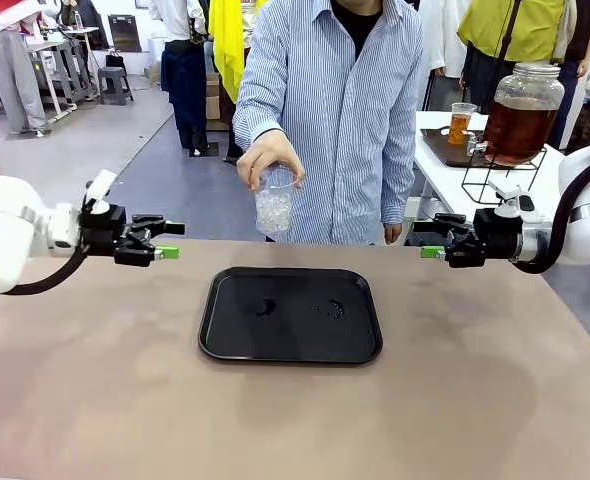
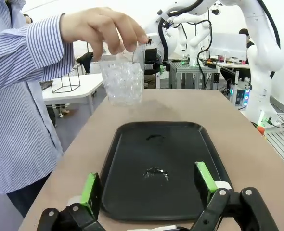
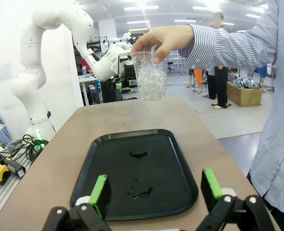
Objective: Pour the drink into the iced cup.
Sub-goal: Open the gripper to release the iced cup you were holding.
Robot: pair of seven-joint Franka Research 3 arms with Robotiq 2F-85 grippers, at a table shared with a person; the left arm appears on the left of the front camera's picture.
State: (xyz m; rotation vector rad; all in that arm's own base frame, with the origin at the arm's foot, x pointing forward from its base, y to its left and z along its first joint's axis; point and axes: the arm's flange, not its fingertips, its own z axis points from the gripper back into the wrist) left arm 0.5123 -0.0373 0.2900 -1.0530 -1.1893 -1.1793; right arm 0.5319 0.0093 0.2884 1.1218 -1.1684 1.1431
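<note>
Your left gripper has its green-padded fingers spread wide with nothing between them; it hovers above the table, just off the left edge of the black tray. Your right gripper is equally spread and empty, hovering off the tray's right side and pointing inward at it, so the two grippers face each other across the tray.

The tray lies flat at the middle of the table, with a couple of small wet smears on its surface.

Beyond the tray's far edge, a person in a blue-and-white striped shirt holds a clear plastic cup filled with ice. The person's hand grips the cup from above by its rim, and the cup hangs in the air above the table, clear of the tray.

The drink, an amber-brown liquid, sits in a large glass dispenser jar on a wire stand on a white side table, well behind and to the right of the tray. A small glass of the same liquid stands just beside the jar.
</note>
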